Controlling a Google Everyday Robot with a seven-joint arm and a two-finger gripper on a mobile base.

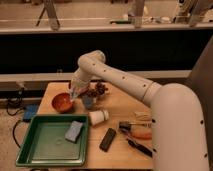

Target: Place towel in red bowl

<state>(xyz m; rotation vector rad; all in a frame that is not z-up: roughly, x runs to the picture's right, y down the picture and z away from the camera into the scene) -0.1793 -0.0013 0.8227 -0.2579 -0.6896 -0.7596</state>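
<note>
The red bowl [61, 103] sits at the back left of the wooden table [120, 107]. My gripper [74, 93] hangs just above the bowl's right rim, at the end of the white arm [115, 75] that reaches in from the right. A small pale patch shows at the gripper's tip over the rim. I cannot tell whether it is the towel. No towel shows clearly anywhere else.
A green tray [40, 150] at the front left holds a grey-blue sponge [74, 131]. A small blue cup [88, 102], a dark bunch [98, 89], a white cup on its side [98, 116], a black handset [107, 139] and orange-handled tools [137, 134] lie on the table.
</note>
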